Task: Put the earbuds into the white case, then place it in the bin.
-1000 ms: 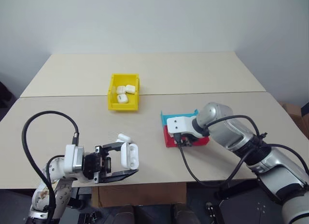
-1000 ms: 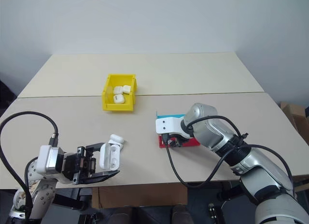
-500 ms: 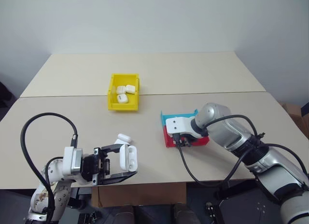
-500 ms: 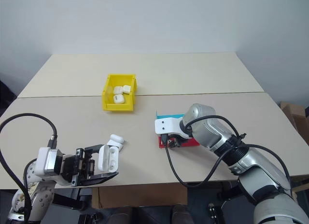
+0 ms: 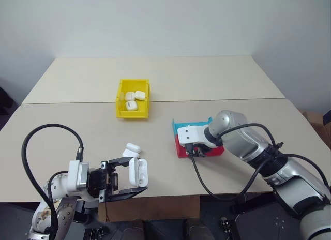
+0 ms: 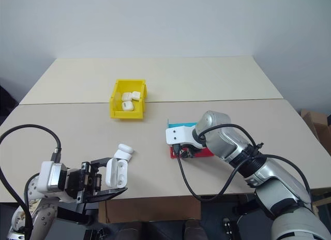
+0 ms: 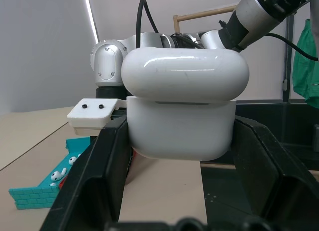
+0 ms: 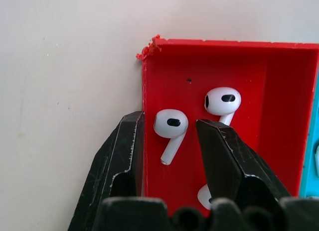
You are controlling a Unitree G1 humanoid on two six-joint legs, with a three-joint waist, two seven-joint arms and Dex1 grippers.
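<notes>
**Holding case at near left, right fingers straddling an earbud in the tray**

Sitting in the left gripper (image 5: pixel 133 179) at the near left table edge, the white case (image 5: pixel 137 171) is clamped between the two black fingers, lid hinged open in the head views. A second white case (image 5: pixel 132 147) lies on the table (image 5: pixel 77 126) just beyond it, apart from the gripper.

Earbuds (image 8: pixel 171 125) lie in the red compartment of the red and teal tray (image 8: pixel 279 106), right of centre on the table. One earbud sits between the right gripper (image 8: pixel 172 156) fingers, which stand apart on either side of it; whether they touch it can't be told. One finger is over the tray's red wall, the other inside the compartment. Another earbud is just beside it, a third partly hidden behind a finger. More earbuds show in the teal part (image 7: pixel 50 178) in the left wrist view.

The yellow bin (image 5: pixel 121 95) stands farther back, left of centre, well apart from both grippers, with several white cases (image 5: pixel 132 100) inside.
</notes>
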